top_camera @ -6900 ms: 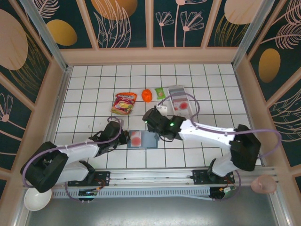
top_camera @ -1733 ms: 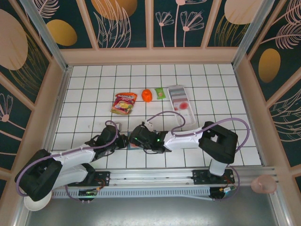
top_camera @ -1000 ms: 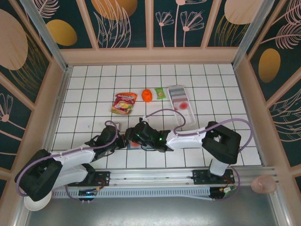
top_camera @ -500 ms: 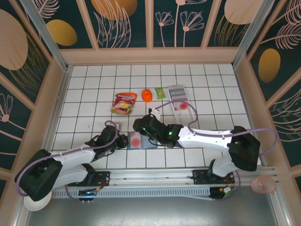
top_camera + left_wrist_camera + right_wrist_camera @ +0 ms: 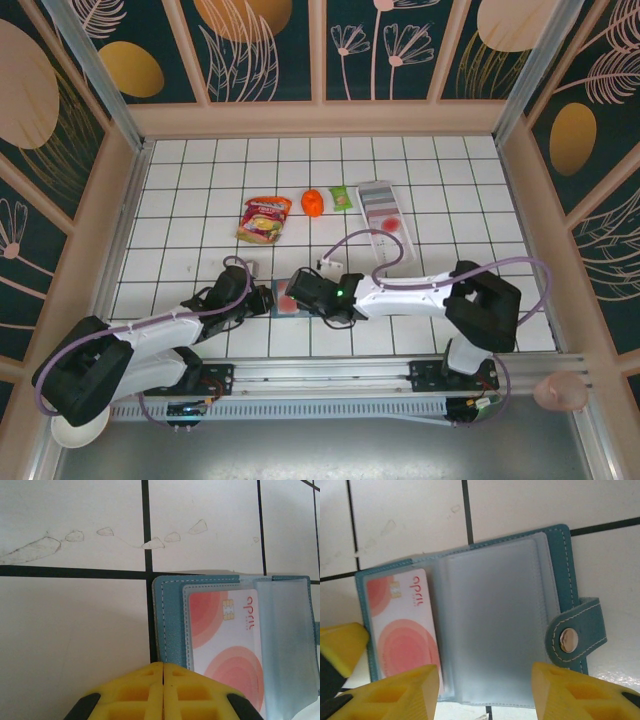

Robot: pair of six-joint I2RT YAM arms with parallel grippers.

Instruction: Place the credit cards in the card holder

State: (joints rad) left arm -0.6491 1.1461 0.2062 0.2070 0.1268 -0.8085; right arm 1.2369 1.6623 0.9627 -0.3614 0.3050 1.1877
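Observation:
The card holder (image 5: 560,570) lies open on the tiles, a teal wallet with clear sleeves and a snap tab. One credit card (image 5: 402,630), whitish with pink circles, sits in its left sleeve (image 5: 225,640). My right gripper (image 5: 485,695) is open, its fingers straddling the holder's near edge with nothing between them. My left gripper (image 5: 163,666) is shut, its yellow tips over the holder's (image 5: 170,615) left border. From above, both grippers, left (image 5: 265,298) and right (image 5: 300,293), meet over the holder. More pale cards with red marks (image 5: 388,224) lie in the white tray (image 5: 367,190).
A red-and-yellow snack packet (image 5: 265,218), an orange object (image 5: 312,202) and a small green packet (image 5: 342,198) lie behind the holder. The right arm's cable loops over the tray. Wooden walls enclose the tiled floor.
The right gripper drew back off the holder, then came down over it again with its jaws wider. The left gripper has stayed shut at the holder's left edge.

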